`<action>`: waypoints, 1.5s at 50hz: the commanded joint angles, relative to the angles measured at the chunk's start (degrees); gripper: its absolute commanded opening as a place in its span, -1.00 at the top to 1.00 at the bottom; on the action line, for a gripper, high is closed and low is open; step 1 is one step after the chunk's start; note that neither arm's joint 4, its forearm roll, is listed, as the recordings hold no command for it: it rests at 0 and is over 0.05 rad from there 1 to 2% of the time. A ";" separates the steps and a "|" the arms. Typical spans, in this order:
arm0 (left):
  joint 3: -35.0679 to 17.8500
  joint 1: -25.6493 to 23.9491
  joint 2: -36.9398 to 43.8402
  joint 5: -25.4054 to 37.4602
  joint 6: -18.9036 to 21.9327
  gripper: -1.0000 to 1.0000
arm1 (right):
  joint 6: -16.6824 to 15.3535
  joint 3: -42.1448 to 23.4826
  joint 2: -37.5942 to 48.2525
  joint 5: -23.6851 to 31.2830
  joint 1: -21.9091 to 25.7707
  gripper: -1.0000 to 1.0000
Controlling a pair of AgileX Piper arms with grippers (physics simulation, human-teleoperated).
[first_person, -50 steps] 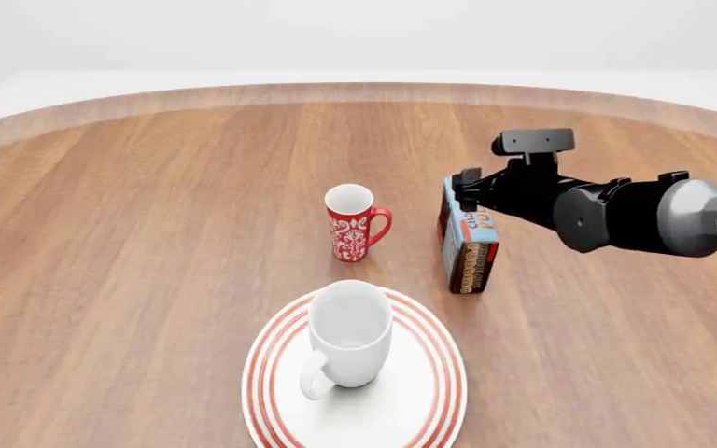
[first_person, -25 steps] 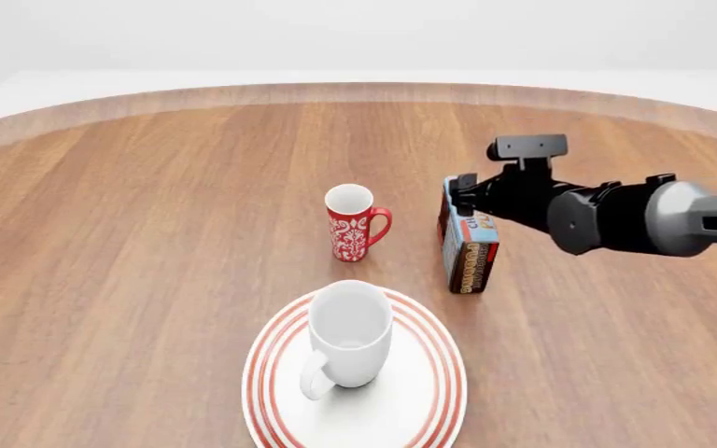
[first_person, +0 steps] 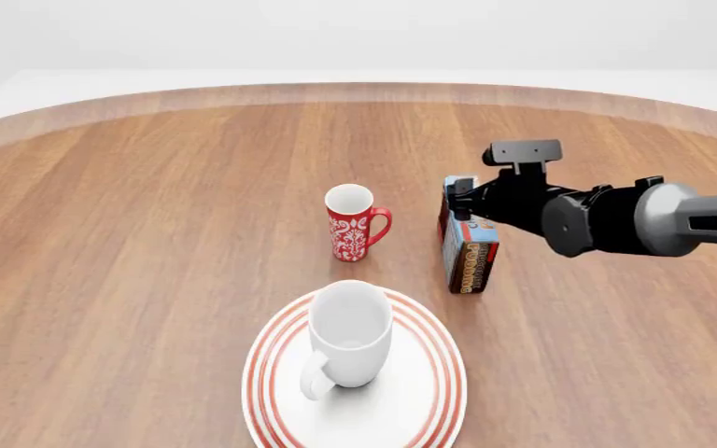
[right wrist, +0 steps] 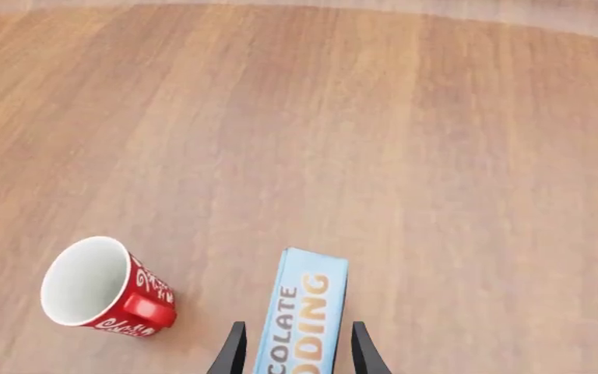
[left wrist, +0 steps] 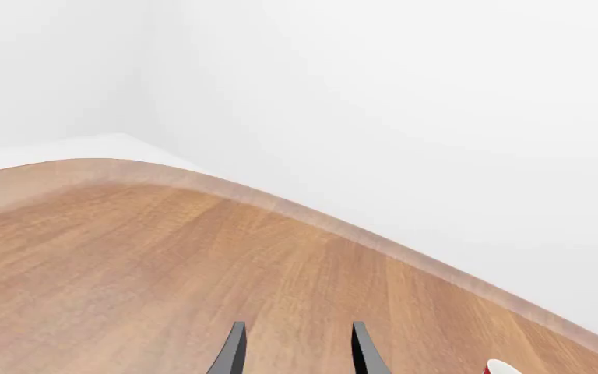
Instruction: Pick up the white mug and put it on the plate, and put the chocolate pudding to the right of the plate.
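Mug step: the large glossy white ceramic mug (first_person: 350, 332) stands upright on the big round white plate with red rings (first_person: 429, 406), handle toward the camera; from how things lie, that half of the task looks done.
Step in hand: the pudding. The small rectangular chocolate pudding carton with the light blue face and dark brown sides (first_person: 469, 245) stands on edge on the wood, beyond the plate and to its right, apart from its rim.
Right gripper: the right gripper (first_person: 461, 196) is at the carton's top edge. In the right wrist view its two dark fingers (right wrist: 233, 354) straddle the blue face (right wrist: 300, 315), one on each side. They look parted around it; I cannot tell whether they press on it.
Left gripper: the left gripper (left wrist: 295, 352) shows two fingertips spread over bare wood, nothing between them. Only a sliver of that arm shows at the front view's left edge.
Next move: I'd judge it calls for a firm pinch on the carton's thin sides, a lift, and a carry nearer the camera to set it level with the plate on its right.
Bystander: a small red mug with a white floral pattern (first_person: 354, 223) stands left of the carton, near but not touching.
Surface: a round, warm-brown wooden table (first_person: 147, 215) with visible grain and a paler rim.
Room: plain white walls and floor, evenly lit.
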 commanded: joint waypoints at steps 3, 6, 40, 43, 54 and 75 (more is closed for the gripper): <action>0.00 0.01 0.00 0.00 0.01 -1.00 | -0.15 -0.52 1.15 -0.25 0.02 -1.00; 0.00 -0.02 -0.01 0.01 0.00 -1.00 | -0.21 -0.74 1.63 -0.33 -0.02 -1.00; 0.00 -0.02 -0.02 0.01 0.00 -1.00 | -0.08 -2.30 2.67 1.50 0.42 -1.00; 0.00 -0.01 0.02 -0.01 -0.03 -1.00 | 0.19 -2.60 2.84 1.93 0.45 -1.00; 0.00 0.00 -0.02 0.01 0.00 -1.00 | 0.34 -2.63 2.79 2.26 0.32 -1.00; 0.00 -0.01 0.00 0.00 -0.02 -1.00 | 1.08 -3.65 3.37 3.83 0.30 -1.00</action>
